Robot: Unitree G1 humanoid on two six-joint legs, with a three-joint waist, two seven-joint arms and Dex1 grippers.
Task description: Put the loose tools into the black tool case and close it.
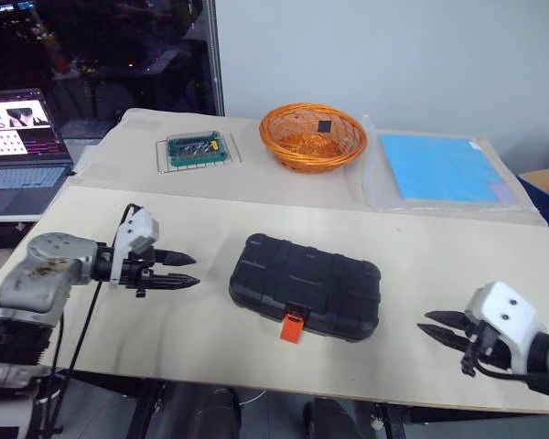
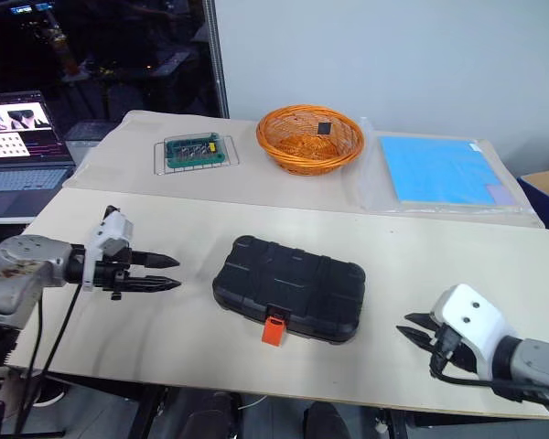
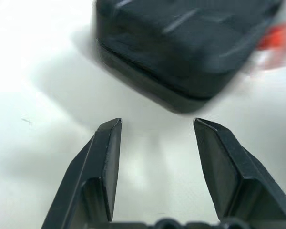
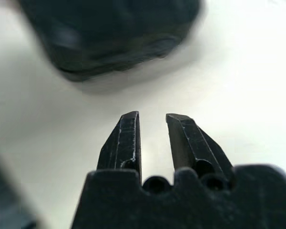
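Black tool case lying shut on the desk, near the middle of the front edge, lid down with the small orange latch facing that edge.

Left pincer hovering above the desk just off the case's left end, pointing toward it, released, with a clear gap between the two black fingers and nothing between them. In the left wrist view, rounded end of the case directly ahead of the fingertips, apart from them.

Right pincer low over the desk toward the front right corner, well apart from the case's right end, pointing left toward it. Fingers parted by a narrow slit, holding nothing. In the right wrist view, a corner of the case ahead, not touched.

Toward the back edge, an orange wicker basket with a small dark square thing inside. Left of the basket, a green tray of small metal tools on a wire rack. Right of it, a blue sheet in a clear sleeve near the back right corner. Off the left side of the desk, an open laptop with a lit screen.
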